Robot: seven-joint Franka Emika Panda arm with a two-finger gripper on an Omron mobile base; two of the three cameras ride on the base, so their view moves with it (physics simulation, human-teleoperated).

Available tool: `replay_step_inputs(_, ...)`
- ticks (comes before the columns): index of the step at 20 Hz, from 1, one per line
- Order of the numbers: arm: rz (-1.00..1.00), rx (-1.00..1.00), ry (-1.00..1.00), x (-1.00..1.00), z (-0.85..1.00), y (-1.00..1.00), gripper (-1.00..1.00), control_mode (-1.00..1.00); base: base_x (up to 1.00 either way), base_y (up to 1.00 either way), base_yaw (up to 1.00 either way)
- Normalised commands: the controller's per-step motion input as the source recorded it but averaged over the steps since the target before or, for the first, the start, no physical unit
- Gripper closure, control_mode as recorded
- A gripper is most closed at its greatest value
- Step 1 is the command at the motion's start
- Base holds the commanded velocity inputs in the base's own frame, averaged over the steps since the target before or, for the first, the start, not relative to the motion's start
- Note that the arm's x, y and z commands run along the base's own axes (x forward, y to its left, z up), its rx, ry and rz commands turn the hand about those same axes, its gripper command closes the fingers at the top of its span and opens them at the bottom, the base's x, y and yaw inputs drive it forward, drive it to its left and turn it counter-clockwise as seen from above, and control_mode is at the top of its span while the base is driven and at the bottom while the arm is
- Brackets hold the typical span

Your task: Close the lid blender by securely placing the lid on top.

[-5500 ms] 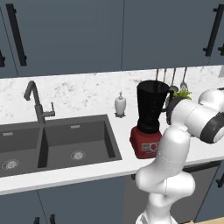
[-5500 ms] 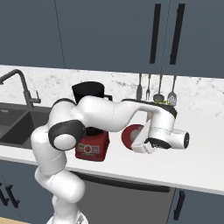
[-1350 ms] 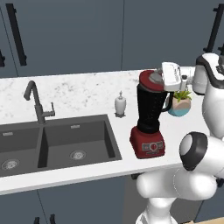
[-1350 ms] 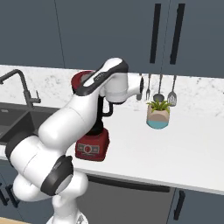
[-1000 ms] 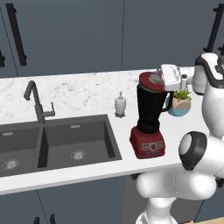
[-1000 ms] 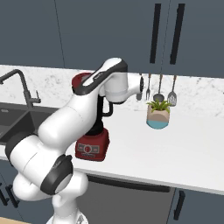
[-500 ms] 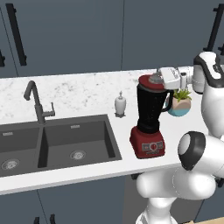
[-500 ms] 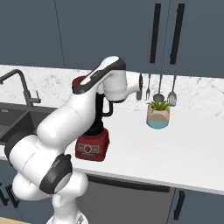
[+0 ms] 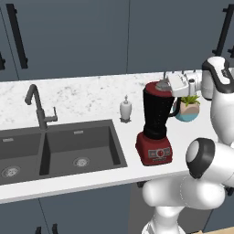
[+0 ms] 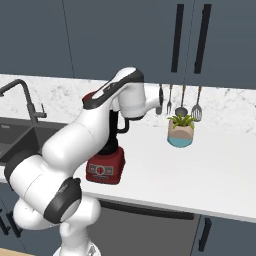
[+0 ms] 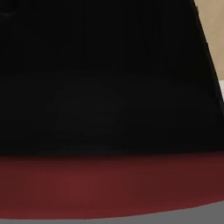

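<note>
Resting on the blender jar's rim, the lid could have seated crooked; jaws' state unreadable.

In the right base view the robot's arm covers most of the blender, leaving its red base and a sliver of the lid. The gripper sits over the lid; its fingers cannot be made out
</note>
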Motion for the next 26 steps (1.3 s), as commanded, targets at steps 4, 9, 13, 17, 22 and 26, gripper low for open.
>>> replay_step_inputs(4,0.00,-0.01,0.00,0.00,-0.01,0.18,1.00,-1.00,0.00,0.00,0.00)
replay_step_inputs(9,0.00,0.00,0.00,0.00,-0.15,0.06,-1.00,-1.00,0.00,0.00,0.00)
replay_step_inputs(13,0.00,0.00,-0.02,-0.04,-0.01,0.00,-1.00,-1.00,0.00,0.00,0.00)
replay_step_inputs(17,0.00,0.00,0.00,-0.08,0.00,0.00,-1.00,-1.00,0.00,0.00,0.00)
replay_step_inputs(22,0.00,0.00,0.00,-0.08,0.02,0.00,-1.00,-1.00,0.00,0.00,0.00)
replay_step_inputs(26,0.00,0.00,-0.09,-0.18,0.28,0.00,-1.00,-1.00,0.00,0.00,0.00)
